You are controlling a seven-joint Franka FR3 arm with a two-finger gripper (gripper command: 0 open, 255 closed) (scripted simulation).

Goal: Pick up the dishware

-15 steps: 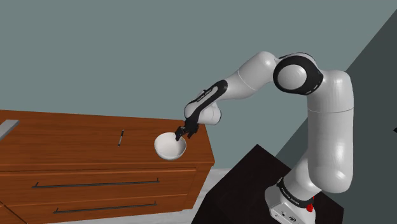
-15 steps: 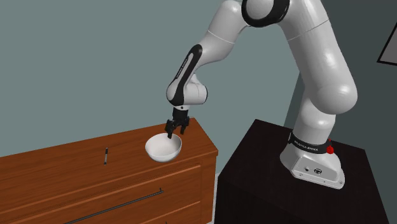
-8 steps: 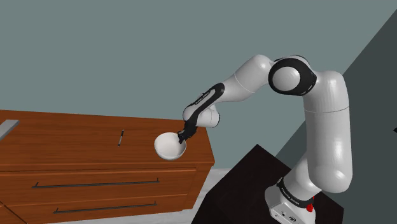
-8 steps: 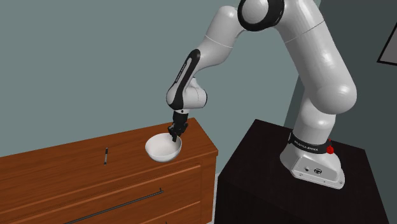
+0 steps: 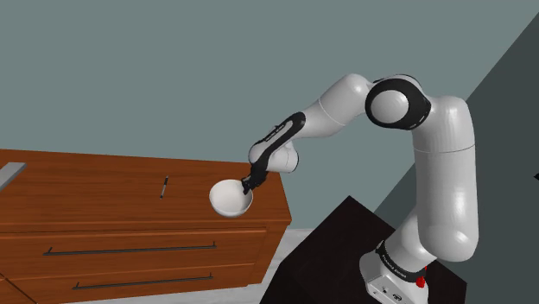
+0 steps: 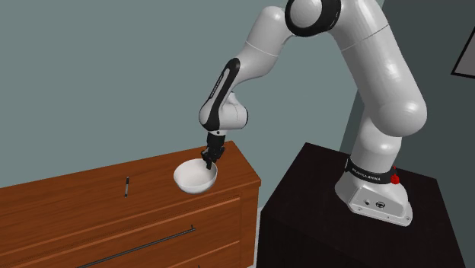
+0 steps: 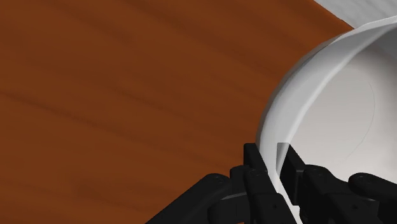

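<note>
Wooden dresser (image 5: 104, 183), white bowl (image 5: 229, 199) mouth-up

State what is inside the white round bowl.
One finger of the black gripper, clasping the rim; the white round bowl is otherwise bare. The part behind that finger is hidden.

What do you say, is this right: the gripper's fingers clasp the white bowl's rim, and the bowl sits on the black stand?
Not quite. The white bowl sits on the wooden dresser, near its end, not on the black stand; the second exterior view shows this. The gripper does clasp the rim.
</note>
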